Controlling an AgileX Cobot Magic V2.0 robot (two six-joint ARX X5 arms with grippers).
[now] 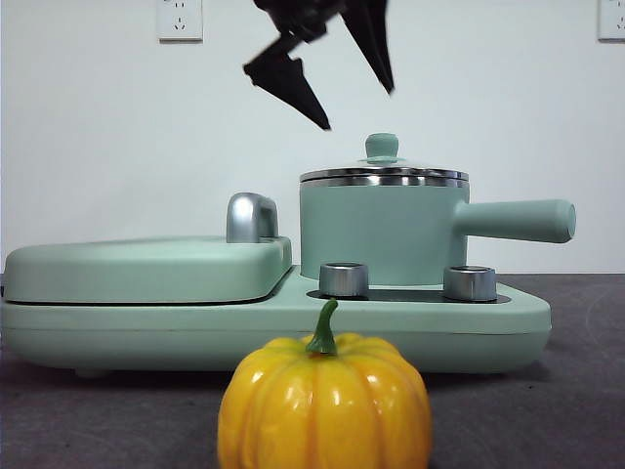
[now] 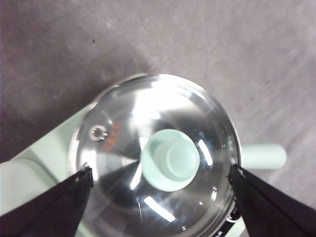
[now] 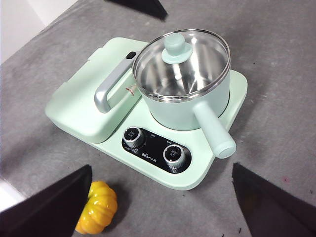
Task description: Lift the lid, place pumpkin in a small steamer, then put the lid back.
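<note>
A: From where does the front view look?

B: From low down, near table height, level across the grey table (image 1: 576, 410) toward a white wall. The glossy yellow-orange ribbed pumpkin (image 1: 324, 405) sits closest and large, with the mint-green cylindrical pot (image 1: 381, 230) behind it.

A: And the left wrist view?

B: Straight down and very near, right above the round glass lid with the mint-green knob (image 2: 170, 159); the lid fills most of the picture.

A: The right wrist view?

B: High and farther back, tilted down, taking in the whole mint-green cooker base (image 3: 197, 173), pot, lid and pumpkin.

A: What is shared?

B: All three show the lid and the pot's long handle (image 1: 518, 220).
</note>
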